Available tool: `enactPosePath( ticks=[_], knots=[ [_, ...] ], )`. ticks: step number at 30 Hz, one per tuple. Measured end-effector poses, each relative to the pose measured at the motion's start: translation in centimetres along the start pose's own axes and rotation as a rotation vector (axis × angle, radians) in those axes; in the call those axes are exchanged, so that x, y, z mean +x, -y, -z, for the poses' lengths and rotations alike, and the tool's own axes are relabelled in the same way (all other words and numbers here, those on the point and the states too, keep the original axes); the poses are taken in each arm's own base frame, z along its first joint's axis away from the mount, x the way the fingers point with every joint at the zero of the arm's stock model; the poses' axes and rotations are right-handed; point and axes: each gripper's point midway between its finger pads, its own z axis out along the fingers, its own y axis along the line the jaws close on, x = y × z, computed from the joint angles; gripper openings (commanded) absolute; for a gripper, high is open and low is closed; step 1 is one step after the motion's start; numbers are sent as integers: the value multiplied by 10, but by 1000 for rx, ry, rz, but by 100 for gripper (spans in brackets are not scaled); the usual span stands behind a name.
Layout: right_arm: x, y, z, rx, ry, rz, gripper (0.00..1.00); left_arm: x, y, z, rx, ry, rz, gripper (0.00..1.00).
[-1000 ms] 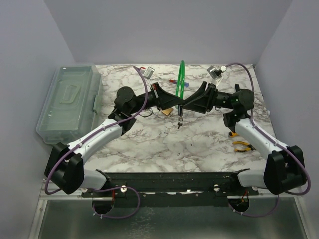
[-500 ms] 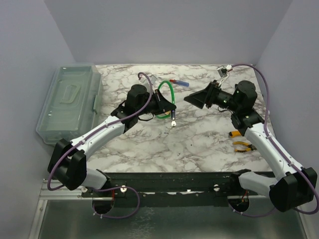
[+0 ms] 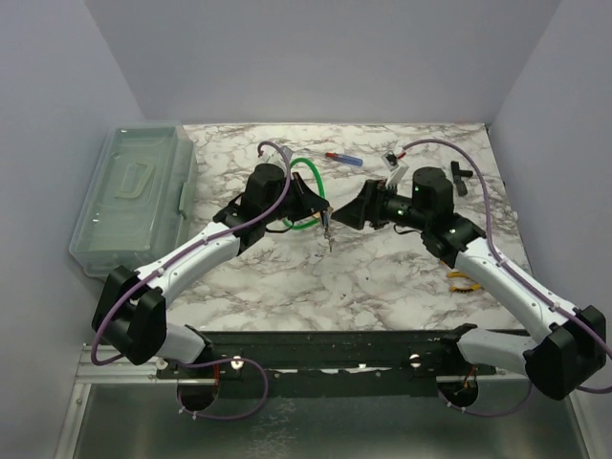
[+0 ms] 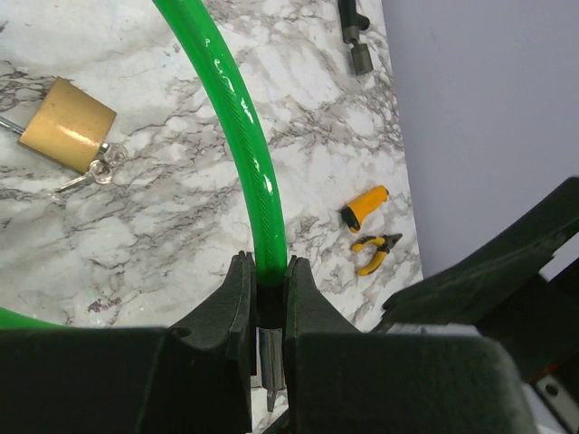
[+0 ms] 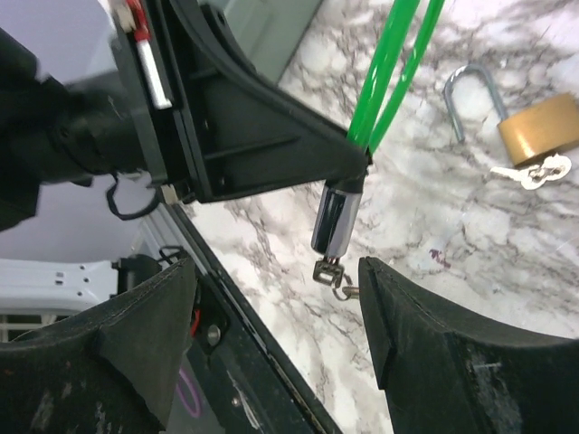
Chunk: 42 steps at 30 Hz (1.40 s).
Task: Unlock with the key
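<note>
Your left gripper (image 4: 267,303) is pinching the green cable (image 4: 237,136) near its metal tip (image 5: 330,221), your right gripper (image 5: 276,339) is wide open around that tip, and the key (image 5: 529,172) sits in the cable's metal tip.

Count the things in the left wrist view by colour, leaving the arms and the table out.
Green: 1, cable
Brass: 1, padlock
Silvery: 1, key
Black: 1, rod
Orange or yellow with black: 2, stubby tool, pliers
Total: 6
</note>
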Motion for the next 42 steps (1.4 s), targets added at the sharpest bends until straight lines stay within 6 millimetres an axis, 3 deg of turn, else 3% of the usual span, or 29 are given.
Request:
enactPosePath(
  ticks=[7,22,37,42],
  knots=[
    [38,9,-29,110,-100,21,74,-5,-9,-1,-53,28,8,0],
    [52,15,-61,194,-130,65,57,-4,-13,0,-71,28,10,0],
    [56,28,-76,253,-128,73,42,-4,-13,0,-72,27,10,0],
    [59,35,-80,271,-134,72,28,-4,-13,0,-70,28,10,0]
  ],
)
